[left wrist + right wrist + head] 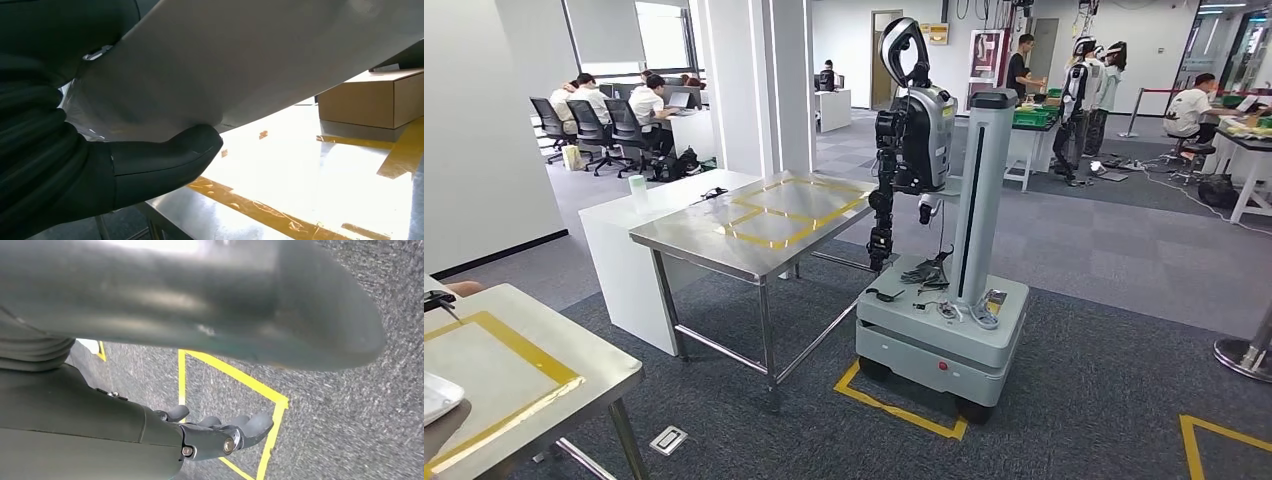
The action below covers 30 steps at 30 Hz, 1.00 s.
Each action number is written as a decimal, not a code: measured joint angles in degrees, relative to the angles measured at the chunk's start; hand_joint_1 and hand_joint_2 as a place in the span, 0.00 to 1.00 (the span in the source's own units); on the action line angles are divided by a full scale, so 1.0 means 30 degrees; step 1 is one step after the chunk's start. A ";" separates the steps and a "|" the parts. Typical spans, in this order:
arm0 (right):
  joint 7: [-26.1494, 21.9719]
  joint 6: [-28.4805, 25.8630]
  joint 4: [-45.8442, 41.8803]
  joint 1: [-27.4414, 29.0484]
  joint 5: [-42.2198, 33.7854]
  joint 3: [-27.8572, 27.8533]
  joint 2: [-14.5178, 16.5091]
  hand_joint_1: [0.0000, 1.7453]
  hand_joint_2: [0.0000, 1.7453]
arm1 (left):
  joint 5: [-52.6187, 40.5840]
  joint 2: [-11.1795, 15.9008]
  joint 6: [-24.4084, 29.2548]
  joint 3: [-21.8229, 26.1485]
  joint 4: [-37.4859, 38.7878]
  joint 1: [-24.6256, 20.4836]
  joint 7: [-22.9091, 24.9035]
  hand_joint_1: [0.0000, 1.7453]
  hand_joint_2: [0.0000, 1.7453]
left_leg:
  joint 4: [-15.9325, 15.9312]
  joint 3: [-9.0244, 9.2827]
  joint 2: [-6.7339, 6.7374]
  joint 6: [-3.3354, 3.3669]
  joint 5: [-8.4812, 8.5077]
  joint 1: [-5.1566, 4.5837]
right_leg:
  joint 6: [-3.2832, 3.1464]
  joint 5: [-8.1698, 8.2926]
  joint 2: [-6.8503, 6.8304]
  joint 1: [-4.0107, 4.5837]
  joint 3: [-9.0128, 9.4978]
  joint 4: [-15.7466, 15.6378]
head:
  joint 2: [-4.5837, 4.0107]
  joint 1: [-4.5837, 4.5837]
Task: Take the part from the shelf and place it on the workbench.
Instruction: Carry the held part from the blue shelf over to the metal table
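- Down at the lower left of the head view, the near workbench (589, 372) is showing its rounded steel corner and front edge, with a rectangle of yellow tape (524, 350) running just inside them.
- Beyond that corner, grey carpet is opening into a wide lane between the workbench and a second steel table (724, 245), which is standing well apart.
- To the right of that table, another robot on a wheeled base (944, 330) is parking inside a yellow floor outline.
- Farther back, people are sitting at desks.
- At the left edge of the head view, the white part (434, 395) is lying over the taped area of the workbench.
- From the left wrist, the white part (250, 65) is spreading as a broad pale sheet above the shiny benchtop (310, 165); whether it is touching the steel cannot be told.
- The left hand (100, 165) is gripping the part, its thumb (170, 155) pressing against the part's lower edge, with the other fingers hidden.
- A cardboard box (370, 100) is sitting on the benchtop beyond the part.
- The right hand (215, 432) is hanging over the carpet and a yellow floor line (230, 372), fingers loosely extended and holding nothing.
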 joint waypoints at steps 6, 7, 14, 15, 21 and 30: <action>0.0009 0.0180 0.0022 -0.0038 0.0036 0.0042 0.0066 0.00 0.00 | -0.0089 0.0098 -0.0085 0.0053 -0.0057 -0.0017 -0.0100 1.00 1.00 | 0.0591 -0.0200 -0.0340 -0.1125 -0.0337 0.0296 | -0.0076 0.1655 0.0272 -0.0229 0.2054 -0.4187 | 0.0000 0.0004; 0.0009 0.0231 0.0022 -0.0043 0.0036 0.0044 0.0066 0.00 0.00 | -0.0127 0.0087 -0.0100 0.0055 -0.0055 -0.0024 -0.0106 1.00 1.00 | 0.0510 -0.0187 -0.0368 -0.1261 -0.0298 0.0328 | -0.0287 0.1676 0.0236 -0.0218 0.2012 -0.4171 | 0.0000 0.0000; 0.0007 0.0335 0.0022 -0.0007 0.0082 0.0051 0.0067 0.00 0.00 | -0.0355 -0.0069 -0.0016 0.0171 -0.0025 0.0028 -0.0097 1.00 1.00 | 0.5559 -0.2728 -0.0100 -0.1292 -0.2476 0.0173 | -0.1061 0.1735 0.0105 -0.0015 0.2072 -0.4344 | 0.0000 -0.0004; 0.0007 0.0335 0.0022 0.0006 0.0093 0.0051 0.0069 0.00 0.00 | -0.0408 -0.0113 -0.0015 0.0178 -0.0015 0.0058 -0.0098 1.00 1.00 | 0.5778 -0.2872 -0.0099 -0.1225 -0.2316 0.0145 | -0.1102 0.1707 0.0100 0.0042 0.2104 -0.4339 | 0.0000 -0.0004; 0.0007 0.0326 0.0022 0.0011 0.0120 0.0051 0.0075 0.00 0.00 | -0.0450 -0.0199 -0.0005 0.0202 -0.0016 0.0022 -0.0111 1.00 1.00 | 0.0927 -0.0550 0.0083 -0.0751 -0.0355 -0.0191 | -0.0802 0.1517 0.0101 0.0225 0.2277 -0.4309 | 0.0002 0.0004; -0.0025 0.0273 0.0022 0.0030 0.0209 0.0066 0.0115 0.00 0.00 | -0.0486 -0.0226 -0.0051 0.0701 -0.0049 0.0066 -0.0621 1.00 1.00 | 0.0731 -0.0291 -0.0047 0.0021 -0.0582 -0.0199 | -0.0240 -0.0241 0.0096 0.0204 -0.0727 0.0855 | 0.0000 0.0025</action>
